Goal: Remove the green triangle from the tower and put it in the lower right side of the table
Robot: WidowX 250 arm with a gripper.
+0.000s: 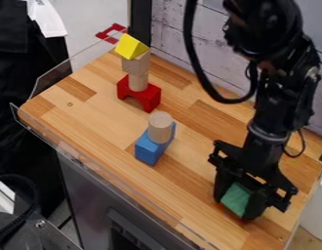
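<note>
The black gripper (238,201) is low over the lower right part of the wooden table, shut on the green triangle (236,198). The green block sits between both fingers, its lower edge close to the tabletop; whether it touches the wood I cannot tell. Left of the gripper, near the middle of the table, a light wooden cylinder (160,128) stands on a blue block (150,148).
Toward the upper left stands another tower: a red arch (139,93) at the bottom, natural wood pieces (136,64) above it, and a yellow triangle (131,46) on top. A clear guard (45,137) runs along the left edge of the wooden table (92,114).
</note>
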